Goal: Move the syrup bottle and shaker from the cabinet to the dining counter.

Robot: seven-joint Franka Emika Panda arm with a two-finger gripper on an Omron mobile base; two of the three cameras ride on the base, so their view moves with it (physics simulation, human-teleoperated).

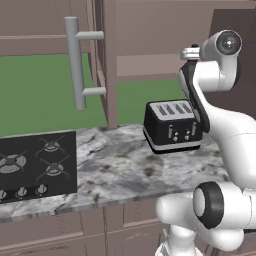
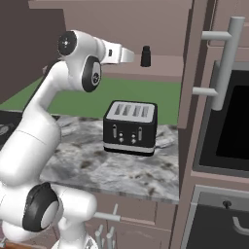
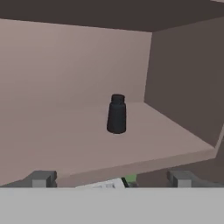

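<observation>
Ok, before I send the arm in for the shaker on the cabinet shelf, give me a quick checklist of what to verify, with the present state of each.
1. Shaker standing upright on the cabinet shelf: ok.
2. Gripper open, nothing between the fingers: ok.
3. Gripper outside the cabinet, apart from the shaker: ok.
4. Shelf around the shaker free of other items in the hand view: ok.
5. Shaker lined up between the fingertips: roughly centred in the hand view, ok.
6. Syrup bottle's whereabouts: cannot tell.
7. Toaster on the counter below, under the arm's path: ok, well beneath the shelf.
</observation>
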